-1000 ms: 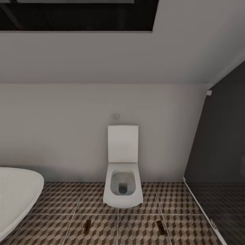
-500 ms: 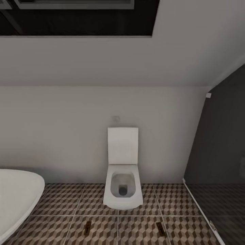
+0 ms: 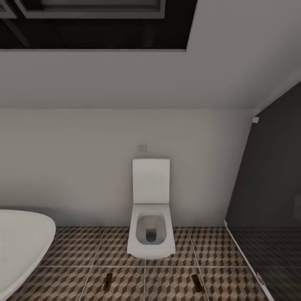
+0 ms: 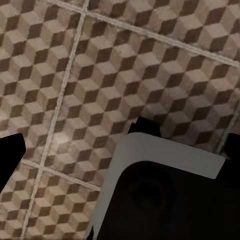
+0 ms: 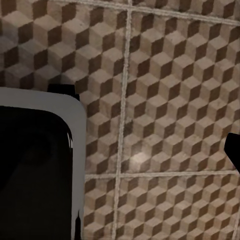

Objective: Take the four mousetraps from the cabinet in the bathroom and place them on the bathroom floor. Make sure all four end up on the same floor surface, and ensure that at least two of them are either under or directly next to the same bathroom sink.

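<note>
Patterned bathroom floor (image 3: 75,246), toilet (image 3: 151,234) ahead, bathtub (image 3: 21,242) left.
Two mousetraps (image 3: 108,279) lie near the toilet; hand openings can't be told. Turn slowly toward the sink or cabinet.

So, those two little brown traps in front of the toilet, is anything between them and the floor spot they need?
Nothing visible. The left mousetrap and the right mousetrap already lie flat on the bathroom floor, with bare tiles between them and the toilet and bathtub. How near a sink they are cannot be told.
</note>
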`<state>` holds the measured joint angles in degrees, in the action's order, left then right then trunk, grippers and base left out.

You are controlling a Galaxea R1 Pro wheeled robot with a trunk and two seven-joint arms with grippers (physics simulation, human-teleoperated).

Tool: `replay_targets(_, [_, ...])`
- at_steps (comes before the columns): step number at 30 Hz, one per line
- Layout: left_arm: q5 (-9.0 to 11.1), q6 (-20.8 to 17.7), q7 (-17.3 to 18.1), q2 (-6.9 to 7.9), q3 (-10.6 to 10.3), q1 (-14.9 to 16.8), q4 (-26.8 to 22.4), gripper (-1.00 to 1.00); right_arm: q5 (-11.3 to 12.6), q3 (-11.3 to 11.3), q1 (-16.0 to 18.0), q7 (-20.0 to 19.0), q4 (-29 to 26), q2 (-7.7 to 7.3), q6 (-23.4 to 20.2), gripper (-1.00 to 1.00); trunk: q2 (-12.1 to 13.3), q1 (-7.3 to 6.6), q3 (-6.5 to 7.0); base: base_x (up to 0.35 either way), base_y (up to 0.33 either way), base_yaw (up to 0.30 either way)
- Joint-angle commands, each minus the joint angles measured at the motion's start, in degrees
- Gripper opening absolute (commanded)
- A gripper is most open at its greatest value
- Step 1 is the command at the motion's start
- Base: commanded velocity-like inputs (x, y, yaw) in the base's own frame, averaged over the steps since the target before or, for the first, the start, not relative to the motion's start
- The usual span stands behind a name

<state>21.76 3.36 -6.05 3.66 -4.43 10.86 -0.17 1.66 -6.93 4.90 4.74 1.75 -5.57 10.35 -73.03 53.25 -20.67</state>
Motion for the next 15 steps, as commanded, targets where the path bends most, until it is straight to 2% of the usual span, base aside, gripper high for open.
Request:
replay_targets(1, [0.4, 0.1, -0.1, -0.05, -0.5, -0.1, 0.0, 1.0, 0.2, -0.5, 0.1, 0.2, 0.2, 0.05, 0.3, 1.0, 0.4, -0.23, 0.12, 0.0, 0.0, 0.0])
replay_targets(15, [0.1, 0.7, -0.4, -0.38, -0.5, -0.4, 0.0, 1.0, 0.1, -0.4, -0.1, 0.6, 0.1, 0.36, -0.1, 1.0, 0.8, -0.45, 0.3, 0.0, 0.0, 0.0])
